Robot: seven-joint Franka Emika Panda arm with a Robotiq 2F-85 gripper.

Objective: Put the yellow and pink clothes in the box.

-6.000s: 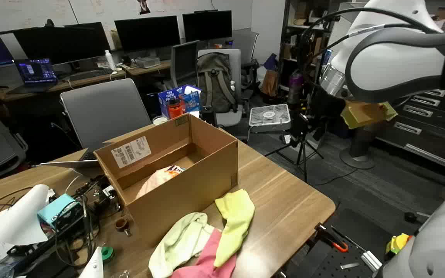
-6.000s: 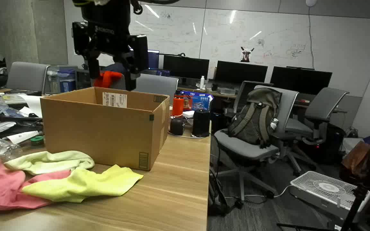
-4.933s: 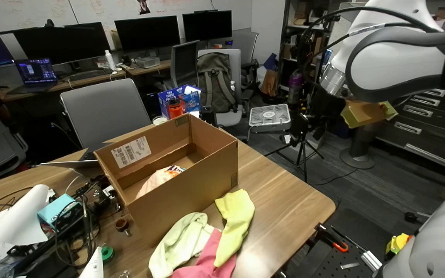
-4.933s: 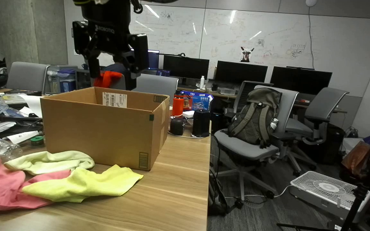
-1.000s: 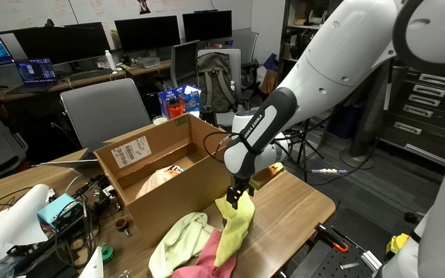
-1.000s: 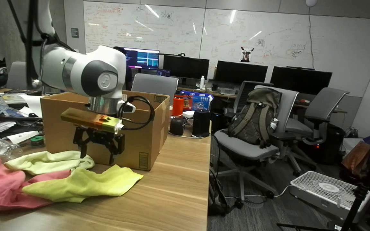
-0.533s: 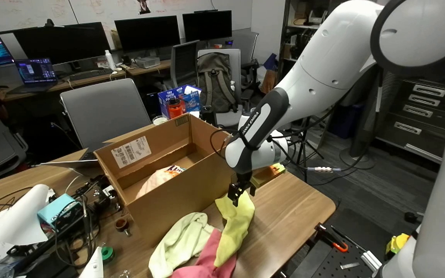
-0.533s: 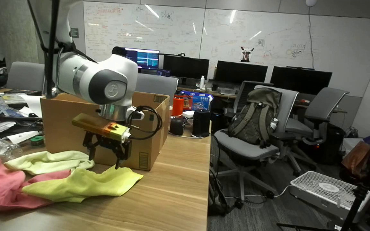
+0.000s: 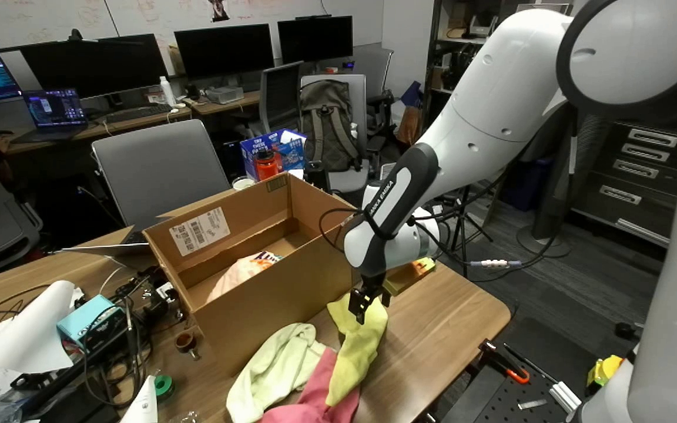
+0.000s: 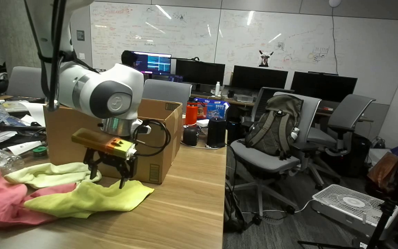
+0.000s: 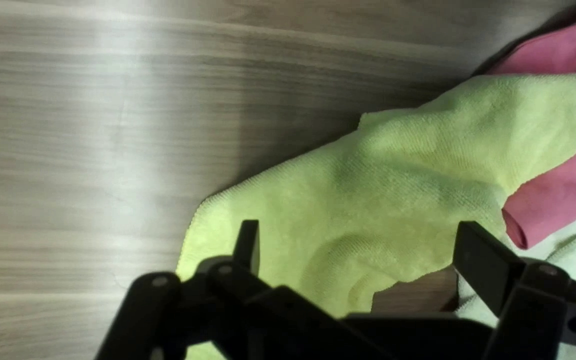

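Seems time to grab yellow cloth (image 10: 88, 200). Pincer (image 11: 360, 241) wide, holding nothing, over it. Yellow cloth lies partly over pink cloth (image 10: 0, 200), on desk (image 9: 441, 323) beside box (image 9: 280, 299). Next needs: go lower, pinch, lift.

In both exterior views we see the smooth white and dark-grey jointed arm (image 9: 494, 111) slanting down from an upper corner of the frame. In an exterior view its rounded white and grey wrist (image 10: 114, 93) sits left of centre, and below it the black, two-fingered gripper (image 10: 107, 180) points downward, slightly tilted. In the wrist view we find its angular black fingers (image 11: 488, 265) spread wide, one left of centre, the other at lower right.
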